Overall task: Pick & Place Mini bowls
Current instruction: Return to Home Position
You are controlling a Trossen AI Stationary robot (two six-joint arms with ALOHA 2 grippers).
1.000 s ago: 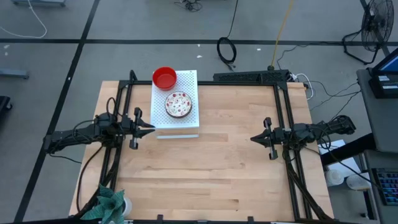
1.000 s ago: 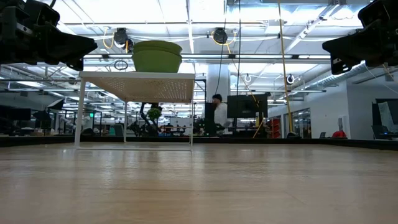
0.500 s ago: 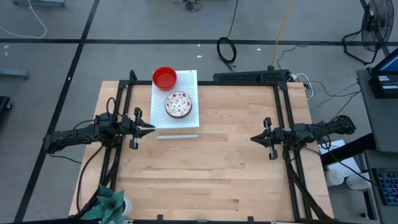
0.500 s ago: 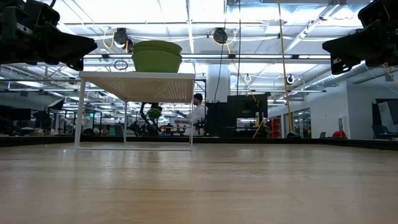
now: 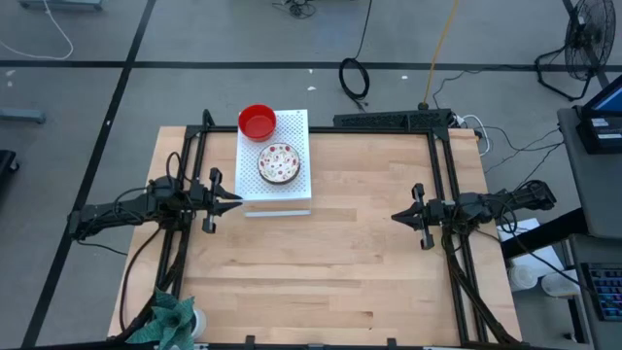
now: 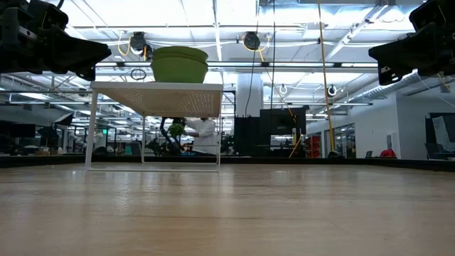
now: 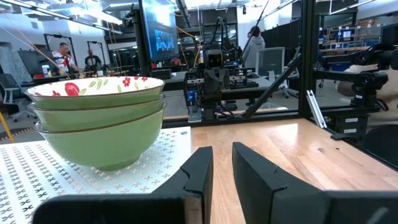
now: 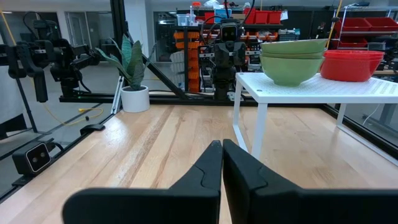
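Wooden surface (image 5: 330, 272) fills the centre of the high view. White perforated shelf (image 5: 292, 191) stands in its upper left part.

Patterned bowls (image 5: 280, 163): one stack near the middle of the shelf. Left wrist view shows three nested, green outside, red flowers inside the top one (image 7: 99, 124). In the low view the stack (image 6: 180, 65) sits on the shelf top (image 6: 156, 98), upper left of centre.

Red bowls (image 5: 257, 122): at the shelf's upper left corner in the high view, just beside the patterned stack and not touching it. Right wrist view shows them stacked (image 8: 351, 65) next to the green-sided stack (image 8: 292, 62); count unclear.

Left gripper (image 5: 234, 201): left-centre of the high view, just left of the shelf's lower edge, pointing right. Jaws released, a narrow gap between them, holding nothing.

Right gripper (image 5: 395, 217): right of centre, well apart from the shelf, pointing left. Jaws clenched, tips together, empty.

Low view: a person (image 6: 202, 134) in the room behind, seen under the shelf.

Plant (image 5: 170, 316) at the lower left corner of the surface.
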